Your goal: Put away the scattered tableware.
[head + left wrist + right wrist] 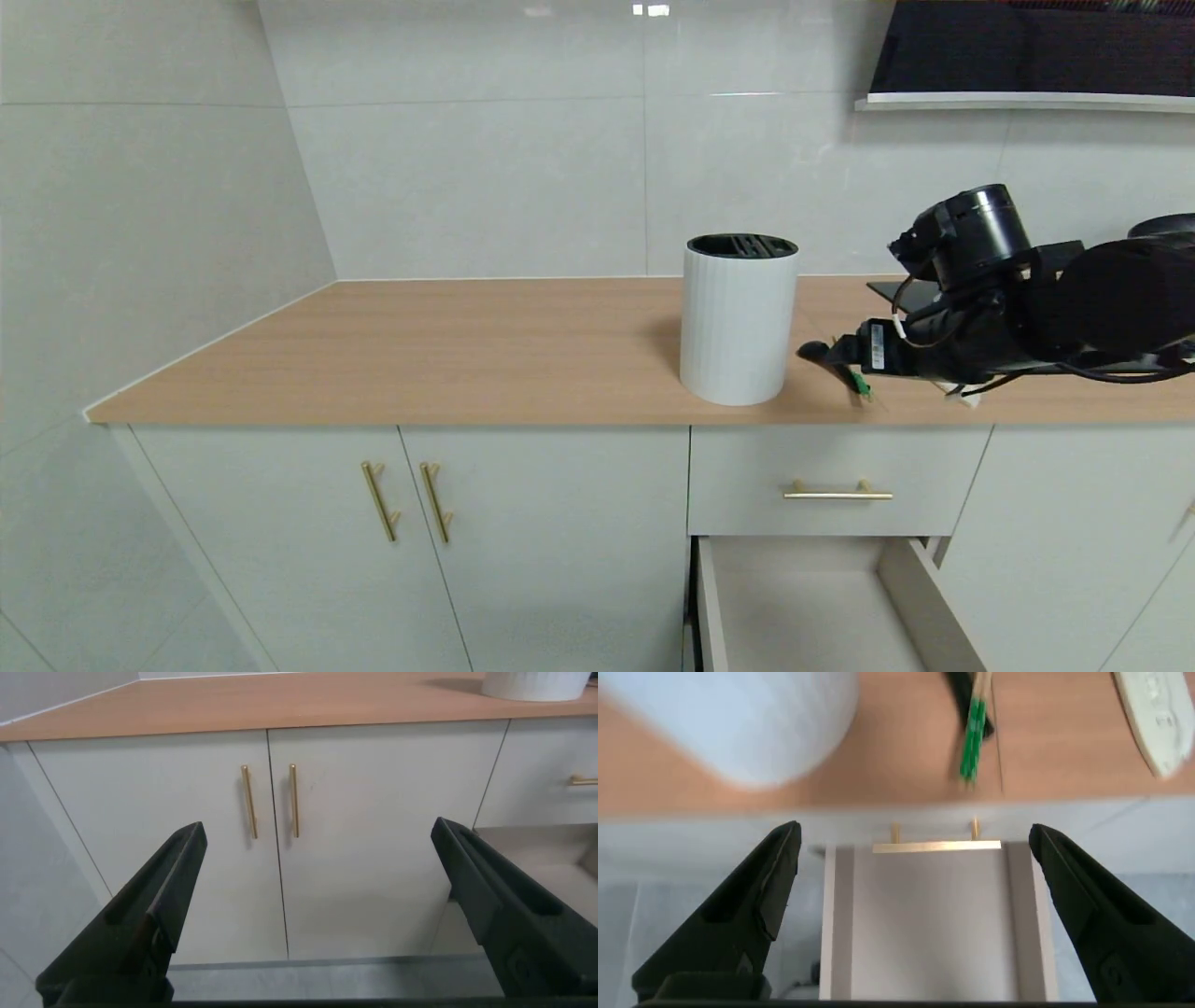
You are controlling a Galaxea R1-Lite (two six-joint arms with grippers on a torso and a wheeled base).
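Note:
A white ribbed utensil holder with a black slotted top stands upright on the wooden counter. Just right of it, near the counter's front edge, lie chopsticks with green ends beside a black utensil. The chopsticks and a white utensil also appear in the right wrist view. My right arm hovers low over this spot. My right gripper is open and holds nothing. My left gripper is open too, low in front of the cabinet doors.
A drawer below the counter is pulled out, under a closed drawer with a gold handle. Tiled walls close off the counter's back and left end. A dark range hood hangs at the upper right.

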